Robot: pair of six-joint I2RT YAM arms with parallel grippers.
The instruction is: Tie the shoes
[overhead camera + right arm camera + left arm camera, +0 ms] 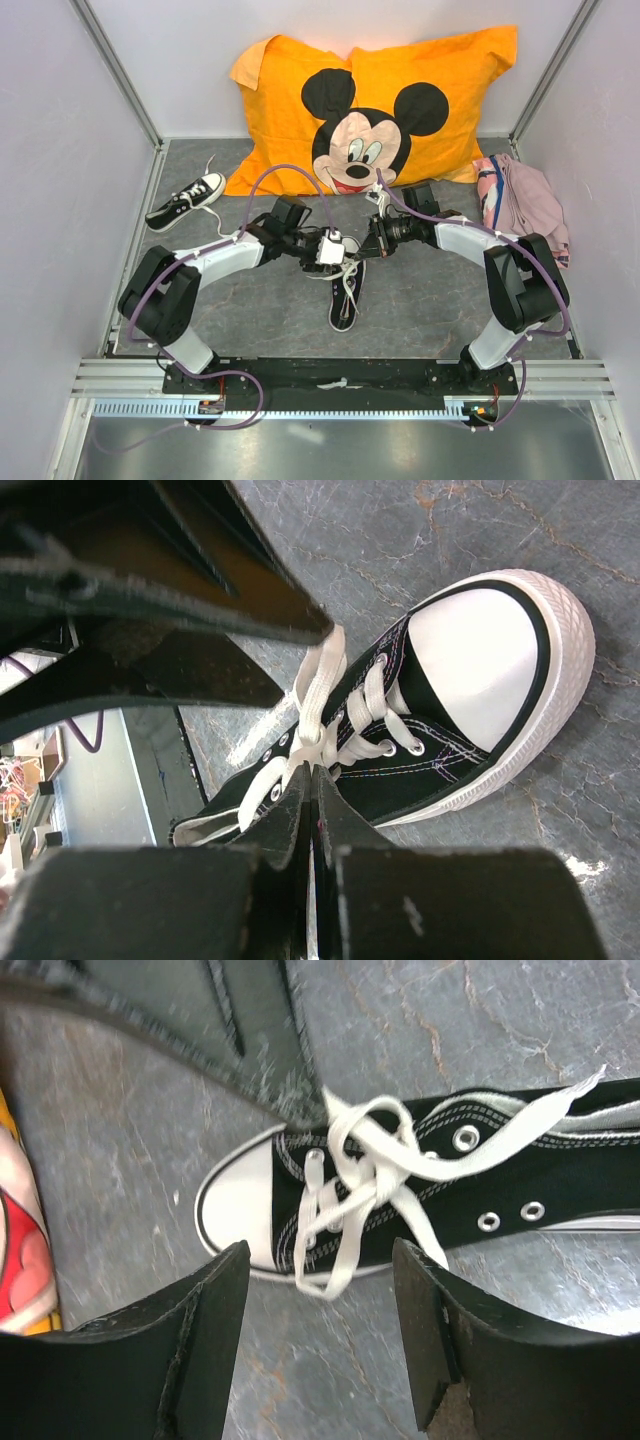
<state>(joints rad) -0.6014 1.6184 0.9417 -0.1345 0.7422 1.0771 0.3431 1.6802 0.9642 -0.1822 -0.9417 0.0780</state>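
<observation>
One black shoe [345, 296] with a white toe cap lies mid-table, its white laces [365, 1182] loosely knotted over the tongue. My left gripper [320, 1295] hovers just off the toe cap [238, 1206], open, with the white laces in view between its fingers [215, 1310]. My right gripper [312, 772] is shut on a strand of the white lace [318, 695] near the knot, above the shoe's upper [420, 770]. In the top view both grippers meet over that shoe, the left gripper [335, 257] and the right gripper [362, 252] close together. A second shoe [186, 201] lies at the far left.
An orange Mickey Mouse pillow [370, 110] leans against the back wall. A pink cloth [525, 200] is bunched at the right wall. White walls enclose the grey mat [430, 310], and a metal rail [340, 378] runs along the front edge.
</observation>
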